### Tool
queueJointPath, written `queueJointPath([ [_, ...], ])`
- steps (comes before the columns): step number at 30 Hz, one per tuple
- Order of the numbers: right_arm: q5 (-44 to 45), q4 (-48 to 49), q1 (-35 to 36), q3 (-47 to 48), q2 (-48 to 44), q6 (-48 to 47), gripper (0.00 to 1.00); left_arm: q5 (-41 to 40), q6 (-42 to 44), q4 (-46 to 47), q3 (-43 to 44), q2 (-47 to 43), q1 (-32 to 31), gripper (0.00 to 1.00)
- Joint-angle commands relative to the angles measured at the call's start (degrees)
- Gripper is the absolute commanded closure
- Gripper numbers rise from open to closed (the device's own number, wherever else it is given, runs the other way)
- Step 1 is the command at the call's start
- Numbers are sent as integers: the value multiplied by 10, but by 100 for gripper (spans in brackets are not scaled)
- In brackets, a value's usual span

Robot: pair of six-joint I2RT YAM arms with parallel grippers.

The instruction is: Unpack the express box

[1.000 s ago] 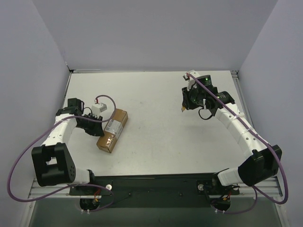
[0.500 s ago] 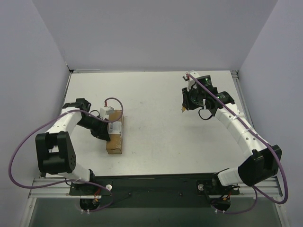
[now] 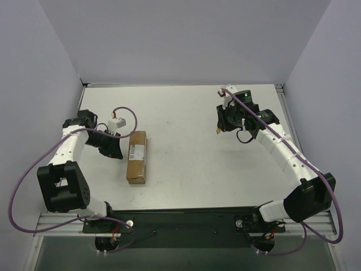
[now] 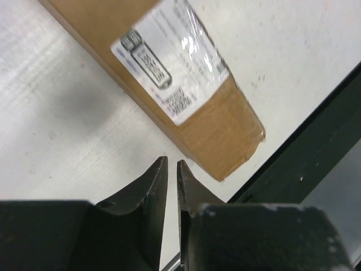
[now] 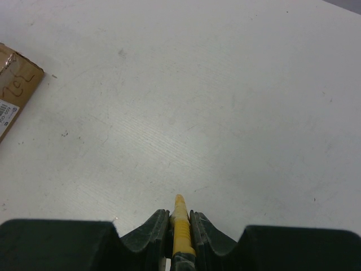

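I find the box label-up on the left of the table, left gripper all but closed and empty beside it, right gripper clamped on the yellow knife (light, stiff card, I judge, slick at the tape, best gripped across its narrow width)

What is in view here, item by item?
express box: one, brown with a white label, closed, lying flat left of centre.
utility knife: one, yellow, held up a little right of centre.
table: one, white, under everything.
left fingers: two, black, nearly together, empty, beside the box without touching it.
right fingers: two, black, shut on the knife, over bare table.
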Motion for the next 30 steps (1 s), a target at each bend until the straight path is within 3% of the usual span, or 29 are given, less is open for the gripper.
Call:
queueJointPath([
  [1,-7,7,4,6,-6,1,100,50,-113,98,40,-5,-20,77],
  [8,0,7,4,11,-4,-4,100,-37,-207,155,43,52,-69,77],
  [14,5,6,3,1,-11,-7,100,-34,-202,152,41,83,-68,77],
  [30,7,9,3,-7,-9,-12,100,-127,-145,145,22,97,-38,81],
])
